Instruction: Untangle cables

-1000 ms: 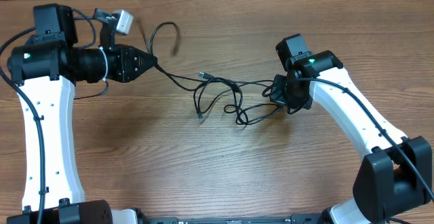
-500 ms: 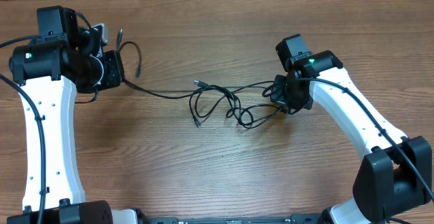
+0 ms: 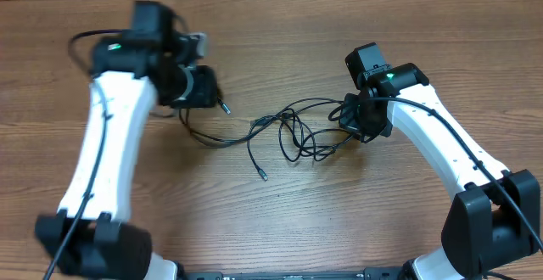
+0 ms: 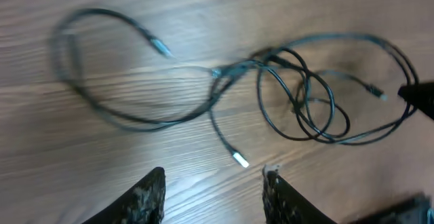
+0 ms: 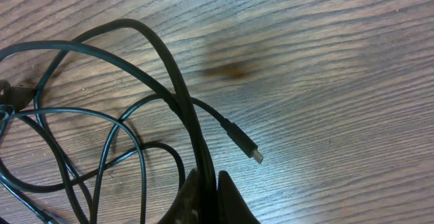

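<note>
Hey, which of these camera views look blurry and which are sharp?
Left wrist view: motion blur smears the cables and the table. Overhead: the left arm is slightly smeared, the rest crisp. Right wrist view: sharp, wood grain clear.

Overhead view. Open passage: bare table along the lower centre and the top edge. Obstacles: cables sprawled mid-frame between left gripper and right gripper; left arm and right arm bar the frame's lower left and lower right.
</note>
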